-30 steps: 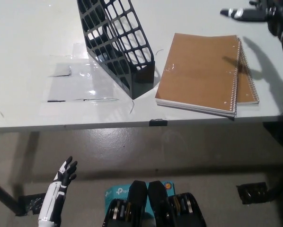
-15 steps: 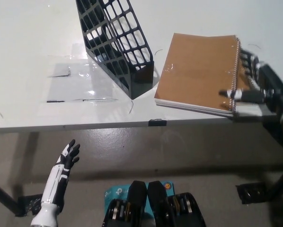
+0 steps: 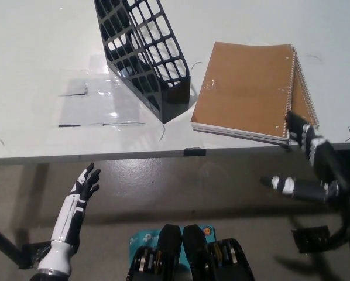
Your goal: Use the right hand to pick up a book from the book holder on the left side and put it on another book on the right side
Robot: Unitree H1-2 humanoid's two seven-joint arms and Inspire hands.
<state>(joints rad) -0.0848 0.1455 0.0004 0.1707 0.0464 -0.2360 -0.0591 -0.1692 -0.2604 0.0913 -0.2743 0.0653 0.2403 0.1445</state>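
Empty black lattice book holder (image 3: pixel 144 55) beside two stacked brown spiral books (image 3: pixel 248 91), flat.

On the desk (image 3: pixel 34 70) the book holder (image 3: pixel 144 55) stands as the landmark, tilted. Right of it, just beside its front corner, a notebook (image 3: pixel 245 88) lies on top of another notebook (image 3: pixel 306 105), whose edge shows further right. Both sit near the desk's front edge, slightly nearer than the holder.
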